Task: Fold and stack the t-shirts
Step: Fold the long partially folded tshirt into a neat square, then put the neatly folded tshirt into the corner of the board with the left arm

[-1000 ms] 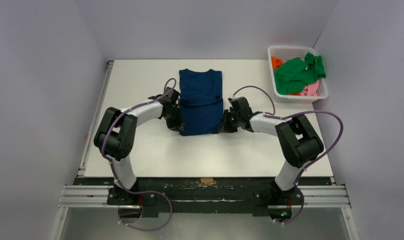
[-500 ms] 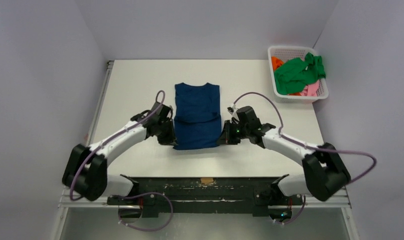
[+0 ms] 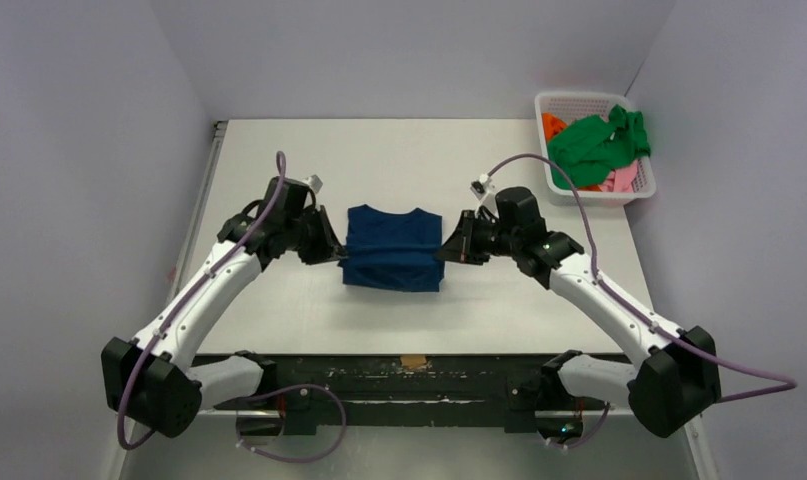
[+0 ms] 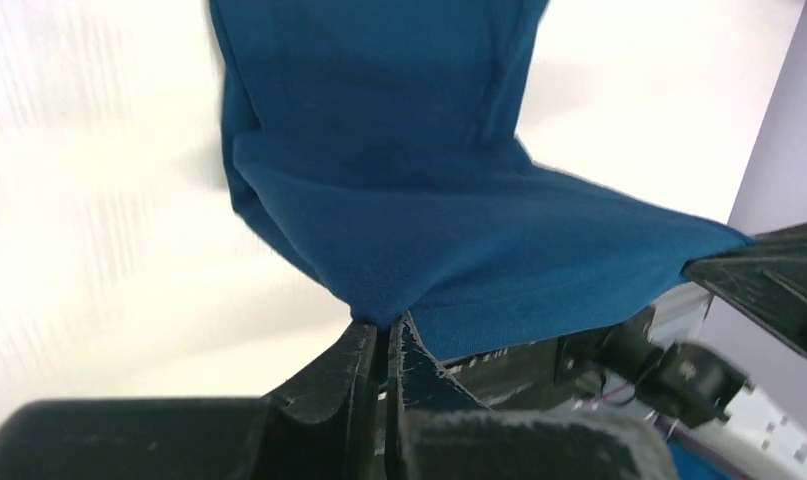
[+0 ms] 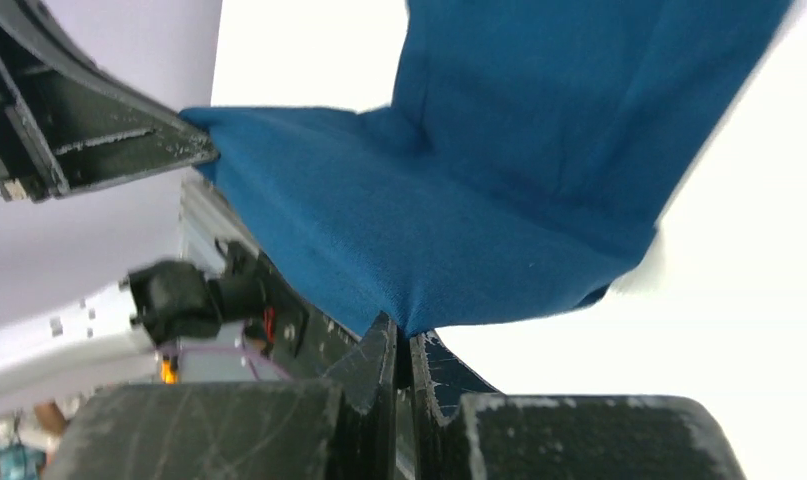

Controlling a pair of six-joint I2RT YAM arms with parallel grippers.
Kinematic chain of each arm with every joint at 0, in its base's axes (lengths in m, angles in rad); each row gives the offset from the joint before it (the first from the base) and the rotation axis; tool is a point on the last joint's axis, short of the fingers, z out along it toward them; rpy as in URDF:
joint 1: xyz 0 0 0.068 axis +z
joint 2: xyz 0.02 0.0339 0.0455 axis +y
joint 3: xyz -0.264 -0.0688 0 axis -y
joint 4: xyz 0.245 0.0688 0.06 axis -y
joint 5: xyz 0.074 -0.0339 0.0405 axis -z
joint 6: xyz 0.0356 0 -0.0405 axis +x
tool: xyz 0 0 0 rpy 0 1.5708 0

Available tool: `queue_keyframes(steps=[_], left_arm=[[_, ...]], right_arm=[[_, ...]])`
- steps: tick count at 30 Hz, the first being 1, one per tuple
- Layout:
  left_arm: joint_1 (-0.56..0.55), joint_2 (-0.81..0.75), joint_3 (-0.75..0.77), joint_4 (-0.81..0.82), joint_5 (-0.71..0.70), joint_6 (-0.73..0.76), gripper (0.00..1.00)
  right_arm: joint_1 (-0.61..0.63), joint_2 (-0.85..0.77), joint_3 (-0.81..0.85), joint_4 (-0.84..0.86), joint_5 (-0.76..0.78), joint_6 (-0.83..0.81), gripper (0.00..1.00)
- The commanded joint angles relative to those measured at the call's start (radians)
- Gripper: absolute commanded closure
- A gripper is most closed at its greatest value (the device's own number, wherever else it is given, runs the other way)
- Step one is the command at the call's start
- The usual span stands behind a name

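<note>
Top external view: at the far right corner of the table (image 3: 399,320), the white lattice basket (image 3: 579,96) holds a pink t-shirt (image 3: 624,178) at its near end, a green t-shirt (image 3: 599,145) heaped on top and an orange t-shirt (image 3: 552,124) at its far left. Bare tabletop lies on the near and far sides of the navy t-shirt (image 3: 392,248) at mid-table. The left gripper (image 3: 337,248) and right gripper (image 3: 446,250) each pinch a corner of it, fingers pressed together on the cloth, with the held edge stretched between them above the table.

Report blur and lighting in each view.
Top external: sharp, evenly lit. Left wrist: white table streaked with blur at left, navy blue cloth t-shirt crisper. Right wrist: table blown out white, shirt's right edge smeared.
</note>
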Motion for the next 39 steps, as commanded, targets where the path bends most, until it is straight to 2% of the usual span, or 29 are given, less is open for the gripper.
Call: queue_keyframes(steps=[1, 7, 11, 14, 19, 22, 23, 25, 26, 27, 29, 31, 34, 39], left_arm=[[0.061, 0.124, 0.137, 0.040, -0.072, -0.011, 1.00], [0.094, 0.361, 0.364, 0.009, -0.164, 0.027, 1.00], [0.118, 0.554, 0.512, -0.037, -0.210, 0.042, 1.00], [0.133, 0.736, 0.648, -0.079, -0.207, 0.063, 1.00], [0.143, 0.932, 0.829, -0.085, -0.156, 0.097, 1.00], [0.143, 0.994, 0.883, -0.067, -0.110, 0.114, 0.82], [0.145, 1.008, 0.894, -0.063, -0.110, 0.117, 0.73], [0.147, 1.037, 0.927, -0.078, -0.105, 0.122, 0.53], [0.149, 1.045, 0.944, -0.085, -0.101, 0.125, 0.43], [0.151, 1.049, 0.957, -0.095, -0.098, 0.129, 0.36], [0.153, 1.036, 0.960, -0.101, -0.110, 0.142, 0.25], [0.153, 1.001, 0.920, -0.085, -0.118, 0.158, 0.19], [0.153, 0.935, 0.822, -0.053, -0.084, 0.188, 0.14], [0.154, 0.883, 0.651, 0.004, -0.023, 0.208, 0.14]], right_arm=[[-0.107, 0.110, 0.090, 0.126, 0.017, 0.030, 1.00], [-0.209, 0.357, 0.255, 0.150, -0.041, -0.010, 1.00], [-0.244, 0.551, 0.416, 0.091, -0.032, -0.049, 1.00], [-0.268, 0.664, 0.491, 0.075, -0.018, -0.055, 1.00], [-0.298, 0.806, 0.600, 0.008, 0.056, -0.059, 1.00], [-0.300, 0.845, 0.609, 0.025, 0.104, -0.039, 1.00], [-0.302, 0.864, 0.623, 0.023, 0.118, -0.039, 0.99], [-0.307, 0.915, 0.670, -0.003, 0.141, -0.045, 0.83], [-0.311, 0.938, 0.701, -0.018, 0.146, -0.047, 0.68], [-0.313, 0.959, 0.729, -0.036, 0.148, -0.052, 0.56], [-0.314, 0.973, 0.786, -0.089, 0.185, -0.076, 0.40], [-0.314, 0.943, 0.785, -0.099, 0.207, -0.083, 0.28], [-0.314, 0.851, 0.707, -0.064, 0.217, -0.085, 0.21], [-0.314, 0.689, 0.499, -0.021, 0.237, -0.115, 0.20]])
